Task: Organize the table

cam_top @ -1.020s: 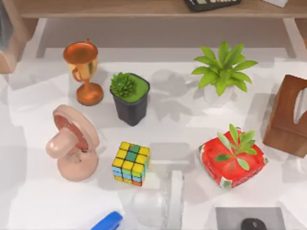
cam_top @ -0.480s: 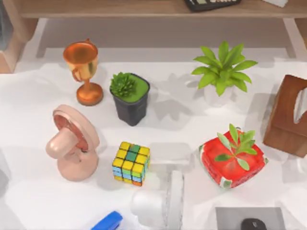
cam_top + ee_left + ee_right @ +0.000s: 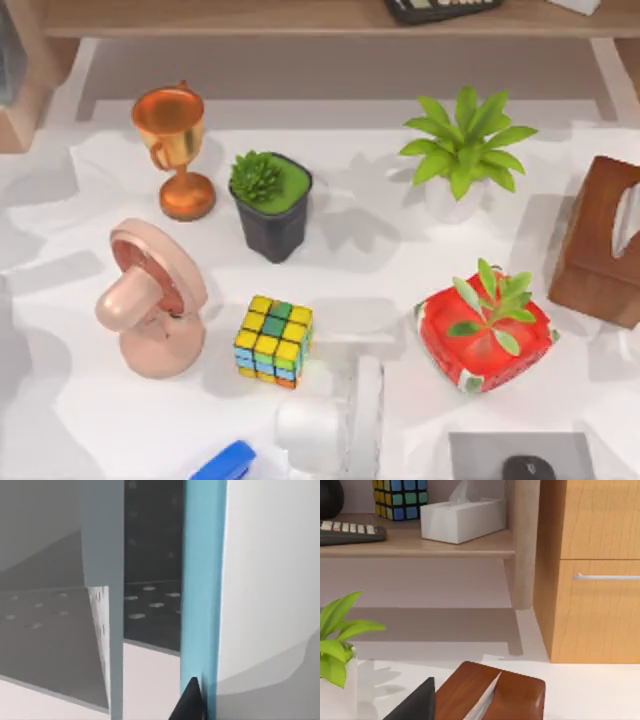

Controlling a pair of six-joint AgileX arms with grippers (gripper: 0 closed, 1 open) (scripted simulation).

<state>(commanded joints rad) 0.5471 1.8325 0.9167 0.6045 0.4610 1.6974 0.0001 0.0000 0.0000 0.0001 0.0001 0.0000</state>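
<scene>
The white table (image 3: 90, 420) carries a copper trophy (image 3: 172, 150), a succulent in a black pot (image 3: 270, 205), a leafy plant in a white pot (image 3: 465, 150), a plant in a red pot (image 3: 485, 335), a colour cube (image 3: 273, 341), a pink fan (image 3: 150, 300), a white fan (image 3: 330, 430) and a blue stapler (image 3: 225, 463). A dark edge of my left gripper (image 3: 190, 705) lies against a blue and grey upright panel. A dark part of my right gripper (image 3: 415, 704) sits close to the brown tissue box (image 3: 495, 692), at the table's right.
A light wooden shelf board (image 3: 250, 18) with a dark keyboard (image 3: 440, 8) runs along the back. A grey pad with a black mouse (image 3: 525, 466) lies at the front right. On the shelf stand a white tissue box (image 3: 462, 517) and a second cube (image 3: 400, 497), beside a drawer cabinet (image 3: 595, 570).
The white fan at the front looked see-through a second ago and is solid now. Shadows on the table's left side have shifted. The other objects have not moved.
</scene>
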